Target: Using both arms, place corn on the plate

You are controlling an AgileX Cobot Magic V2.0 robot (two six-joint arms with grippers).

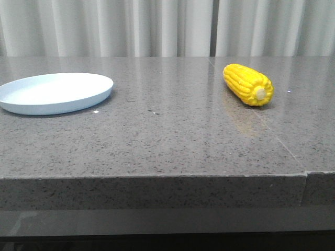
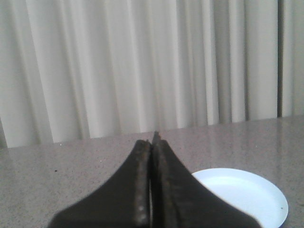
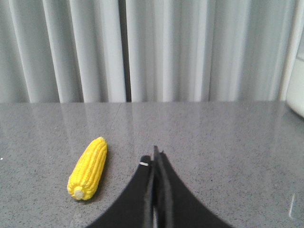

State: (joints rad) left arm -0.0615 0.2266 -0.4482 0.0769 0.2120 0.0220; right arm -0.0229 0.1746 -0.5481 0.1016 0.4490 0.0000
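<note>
The yellow corn [image 1: 248, 84] lies on the grey table at the right, its pale stub end toward me. It also shows in the right wrist view [image 3: 88, 168], to one side of my right gripper [image 3: 154, 154], which is shut and empty, apart from the cob. The pale blue plate [image 1: 55, 92] sits at the far left of the table, with nothing on it. The plate also shows in the left wrist view [image 2: 247, 194], partly hidden behind my left gripper [image 2: 153, 142], which is shut and empty. Neither gripper shows in the front view.
The grey speckled stone table [image 1: 167, 136] has a front edge near me and a seam at the right [image 1: 306, 175]. White curtains [image 1: 157, 26] hang behind it. A white object [image 3: 298, 90] shows at the edge of the right wrist view.
</note>
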